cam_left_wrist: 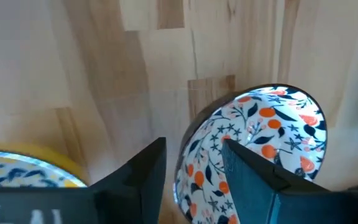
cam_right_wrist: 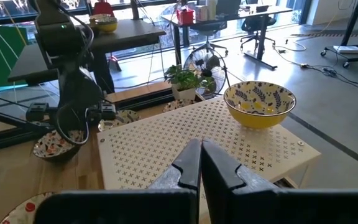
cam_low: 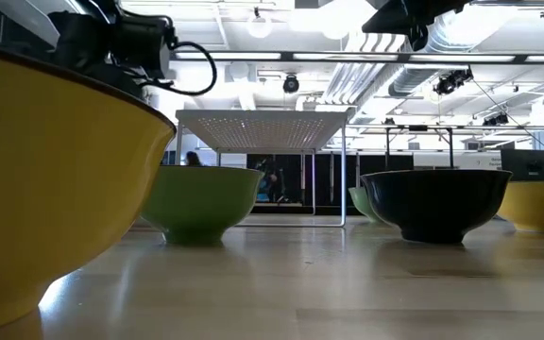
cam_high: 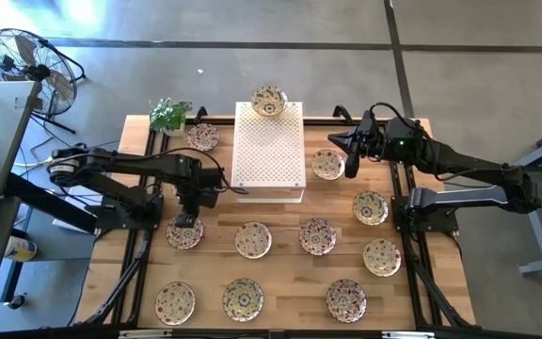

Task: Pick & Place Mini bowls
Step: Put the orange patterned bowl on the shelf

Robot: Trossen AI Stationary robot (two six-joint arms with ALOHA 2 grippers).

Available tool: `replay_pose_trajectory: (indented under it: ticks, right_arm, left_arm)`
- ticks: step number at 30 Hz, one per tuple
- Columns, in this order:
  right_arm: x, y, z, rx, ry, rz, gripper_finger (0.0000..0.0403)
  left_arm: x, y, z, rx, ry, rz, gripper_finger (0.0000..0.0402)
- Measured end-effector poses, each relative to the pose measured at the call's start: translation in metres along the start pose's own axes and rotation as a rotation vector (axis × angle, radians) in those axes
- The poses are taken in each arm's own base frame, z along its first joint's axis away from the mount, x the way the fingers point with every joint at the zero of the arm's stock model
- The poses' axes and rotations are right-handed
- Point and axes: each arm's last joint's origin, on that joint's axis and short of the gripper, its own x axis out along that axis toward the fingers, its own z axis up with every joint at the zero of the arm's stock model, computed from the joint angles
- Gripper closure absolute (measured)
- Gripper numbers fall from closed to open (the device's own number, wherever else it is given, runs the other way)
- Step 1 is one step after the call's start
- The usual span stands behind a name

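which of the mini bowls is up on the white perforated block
The small cream bowl with a dark leaf pattern and yellow outside, at the far end of the white perforated block. It is the only one raised on it; nearly every other bowl sits on the wooden table.

No readable text, label, brand, number or sign in any view. Mini bowls point(cam_high: 252, 239) carry floral and speckled patterns only, no lettering. White perforated block point(cam_high: 268, 151) shows plain hole grid, no marking. Worktop point(cam_high: 280, 273) bare wood, unmarked. Arms show no legible print. Pale marks on dark housing at edge of left wrist view too cut off to read. Room behind in low and right wrist views: nothing legible.
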Motion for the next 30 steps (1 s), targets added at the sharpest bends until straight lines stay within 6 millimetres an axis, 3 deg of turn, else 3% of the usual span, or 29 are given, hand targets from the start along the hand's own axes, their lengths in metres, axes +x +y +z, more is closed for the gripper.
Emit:
replay_pose_trajectory:
  ticks: [8,14,18,23,30]
  right_arm:
    - [0.000,0.000,0.000,0.000,-0.001,0.000,0.0402]
    - [0.000,0.000,0.001,0.000,-0.008,0.001,0.0402]
    - [0.000,0.000,0.001,0.000,-0.008,0.001,0.0401]
    - [0.000,0.000,0.001,0.000,-0.008,0.001,0.0402]
    - [0.000,0.001,0.001,0.000,-0.006,0.024,0.0402]
  left_arm:
    - [0.017,0.002,0.007,0.003,0.090,-0.037,0.0272]
    - [0.034,-0.010,0.013,0.059,0.175,-0.042,0.0274]
    - [0.038,-0.015,0.014,0.070,0.200,-0.014,0.0305]
    - [0.032,-0.016,0.012,0.067,0.201,-0.021,0.0388]
    - [0.004,-0.019,0.009,0.086,-0.010,-0.012,0.0394]
